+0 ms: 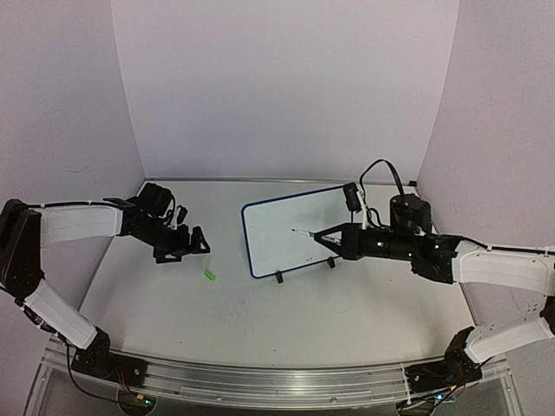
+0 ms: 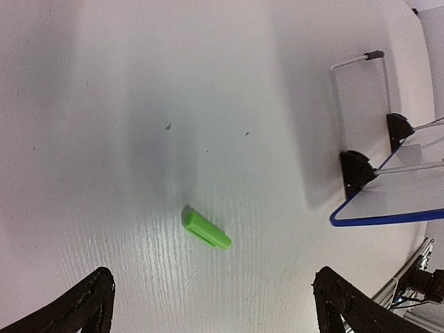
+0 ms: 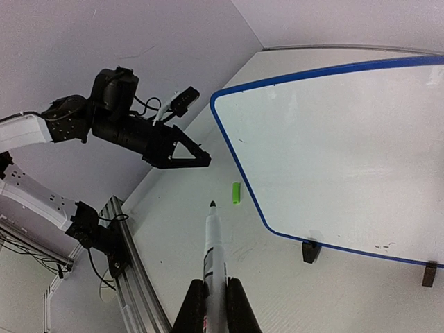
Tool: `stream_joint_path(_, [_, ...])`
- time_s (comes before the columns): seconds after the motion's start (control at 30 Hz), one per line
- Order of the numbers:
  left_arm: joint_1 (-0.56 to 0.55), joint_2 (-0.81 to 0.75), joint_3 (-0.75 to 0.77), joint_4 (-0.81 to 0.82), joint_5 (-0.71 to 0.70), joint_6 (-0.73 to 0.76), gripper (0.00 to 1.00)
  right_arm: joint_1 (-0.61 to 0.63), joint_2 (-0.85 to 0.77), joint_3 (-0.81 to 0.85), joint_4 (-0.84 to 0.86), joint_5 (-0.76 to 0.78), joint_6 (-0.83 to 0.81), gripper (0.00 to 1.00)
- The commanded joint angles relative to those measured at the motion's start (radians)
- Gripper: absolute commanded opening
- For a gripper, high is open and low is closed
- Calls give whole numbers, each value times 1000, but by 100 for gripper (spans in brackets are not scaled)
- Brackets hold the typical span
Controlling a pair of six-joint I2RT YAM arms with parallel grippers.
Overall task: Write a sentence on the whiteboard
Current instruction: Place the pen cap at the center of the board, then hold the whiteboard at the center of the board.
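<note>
The whiteboard (image 1: 282, 234) stands on two black feet in the middle of the table, and its face shows no green sentence. It also shows in the right wrist view (image 3: 347, 132), and its corner shows in the left wrist view (image 2: 409, 198). My right gripper (image 1: 334, 236) (image 3: 215, 288) is shut on the uncapped marker pen (image 1: 308, 233) (image 3: 210, 243). The pen's dark tip hangs near the board's lower left part, apart from the face. My left gripper (image 1: 195, 241) (image 2: 215, 309) is open and empty, above a green pen cap (image 1: 209, 275) (image 2: 207, 230) (image 3: 236, 192) lying on the table.
White walls enclose the table on three sides. An aluminium rail (image 1: 260, 381) (image 3: 132, 277) runs along the near edge. The board's metal back stand (image 2: 347, 66) and black feet (image 2: 355, 173) stand to the right of the left gripper. The left arm (image 3: 139, 132) shows in the right wrist view.
</note>
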Motion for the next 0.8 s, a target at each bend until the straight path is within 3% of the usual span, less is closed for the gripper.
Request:
stream_joint_path(0.0, [3, -68, 156, -70, 78, 220, 99, 4, 30, 57, 37, -18, -32, 0])
stream_joint_path(0.23, [-58, -2, 320, -60, 288, 455, 99, 3, 83, 82, 106, -53, -17, 0])
stream_joint_path(0.43, [-86, 66, 351, 49, 435, 495, 96, 6, 118, 94, 158, -82, -3, 0])
stream_joint_path(0.63, [-109, 127, 385, 54, 465, 566, 69, 20, 165, 119, 204, -86, 4, 0])
stream_joint_path(0.77, [-122, 156, 410, 38, 448, 598, 59, 25, 196, 126, 237, -84, 15, 0])
